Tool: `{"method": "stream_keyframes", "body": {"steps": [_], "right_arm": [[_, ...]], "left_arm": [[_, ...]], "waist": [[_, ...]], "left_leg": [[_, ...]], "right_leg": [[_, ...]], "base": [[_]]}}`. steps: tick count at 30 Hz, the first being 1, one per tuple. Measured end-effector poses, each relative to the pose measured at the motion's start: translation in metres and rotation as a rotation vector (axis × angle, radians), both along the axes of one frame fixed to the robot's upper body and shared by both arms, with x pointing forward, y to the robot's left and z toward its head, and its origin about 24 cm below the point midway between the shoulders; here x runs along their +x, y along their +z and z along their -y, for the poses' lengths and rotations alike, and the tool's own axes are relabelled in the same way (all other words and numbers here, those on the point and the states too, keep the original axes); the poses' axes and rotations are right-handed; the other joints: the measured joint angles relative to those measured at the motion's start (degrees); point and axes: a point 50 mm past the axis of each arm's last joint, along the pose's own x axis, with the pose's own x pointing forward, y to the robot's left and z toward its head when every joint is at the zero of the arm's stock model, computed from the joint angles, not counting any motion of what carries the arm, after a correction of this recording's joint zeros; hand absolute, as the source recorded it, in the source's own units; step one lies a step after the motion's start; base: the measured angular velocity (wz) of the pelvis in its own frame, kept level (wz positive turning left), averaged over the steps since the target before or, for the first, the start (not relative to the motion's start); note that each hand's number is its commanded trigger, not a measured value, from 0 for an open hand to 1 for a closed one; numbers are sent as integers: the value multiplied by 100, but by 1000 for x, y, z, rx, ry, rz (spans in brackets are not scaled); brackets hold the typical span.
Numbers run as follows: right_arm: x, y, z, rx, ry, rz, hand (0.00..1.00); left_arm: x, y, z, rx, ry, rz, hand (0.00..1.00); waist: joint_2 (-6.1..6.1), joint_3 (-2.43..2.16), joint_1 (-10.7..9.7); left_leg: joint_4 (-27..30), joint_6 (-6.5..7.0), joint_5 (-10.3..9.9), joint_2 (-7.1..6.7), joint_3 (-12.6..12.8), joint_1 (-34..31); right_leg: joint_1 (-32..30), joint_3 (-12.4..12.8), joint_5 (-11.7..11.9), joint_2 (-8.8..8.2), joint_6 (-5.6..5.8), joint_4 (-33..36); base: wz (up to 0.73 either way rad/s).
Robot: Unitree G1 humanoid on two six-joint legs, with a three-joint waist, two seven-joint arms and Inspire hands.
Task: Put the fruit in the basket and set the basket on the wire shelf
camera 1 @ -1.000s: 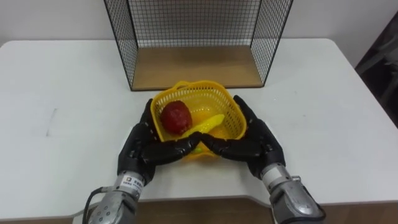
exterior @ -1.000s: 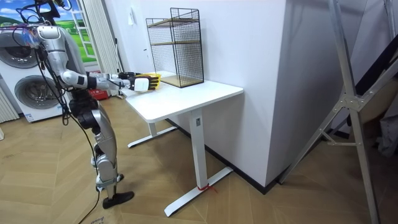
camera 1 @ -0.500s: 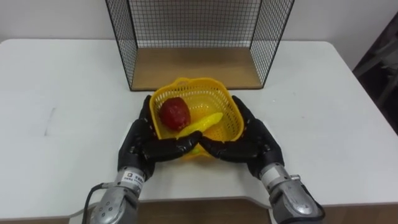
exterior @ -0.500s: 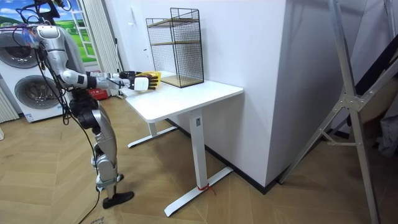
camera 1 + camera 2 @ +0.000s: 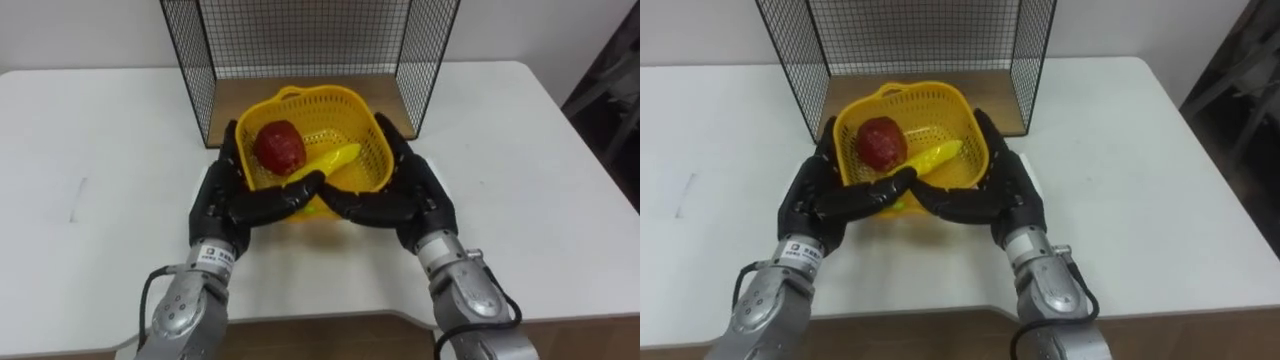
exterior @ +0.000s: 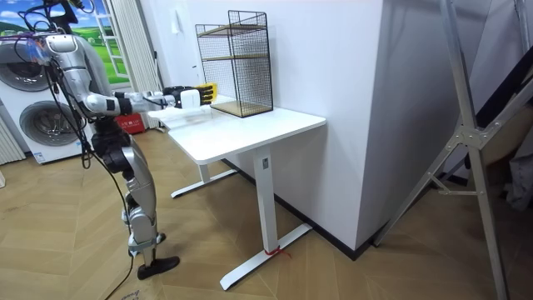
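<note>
A yellow mesh basket (image 5: 356, 104) hangs just above the white table (image 5: 90, 150), its far rim at the open front of the black wire shelf (image 5: 300, 40). Inside lie a dark red fruit (image 5: 280, 146) and a long yellow fruit (image 5: 335, 160). My left hand (image 5: 222, 205) presses against the basket's left side and my right hand (image 5: 415, 200) against its right side. The fingers run straight along the walls and the thumbs meet at the near rim. In the room view the basket (image 6: 206, 88) is held out in front of the shelf (image 6: 237, 62).
The shelf has a wooden floor board (image 5: 235, 100) and an upper level, and stands at the back of the table against the wall. Bare table top spreads to both sides. In the room view I stand at the table's end, with washing machines (image 6: 37, 121) behind me.
Both hands have raised the basket off the table. The fruits have stayed inside it.
</note>
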Motion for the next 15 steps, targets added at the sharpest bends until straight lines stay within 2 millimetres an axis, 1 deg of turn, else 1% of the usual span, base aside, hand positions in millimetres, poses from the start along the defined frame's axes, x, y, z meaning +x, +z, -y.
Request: {"method": "stream_keyframes", "body": {"steps": [3,8,15], "right_arm": [[0,3,-1,4,-3,12,0],[1,6,-2,10,-4,21,0],[1,17,-2,20,-7,66,0]], "left_arm": [[1,4,0,-5,5,19,0],[1,5,1,-11,18,17,0],[1,13,2,-24,17,53,0]], "waist": [[13,-10,0],[25,-18,-3],[24,-26,-3]], "left_leg": [[-1,0,0,1,0,21],[4,0,1,2,4,26],[15,1,2,2,46,46]], "right_leg": [[21,5,0,1,0,-4],[18,11,0,-2,0,8],[-3,53,0,-3,0,71]], "base": [[0],[0],[-2]]}}
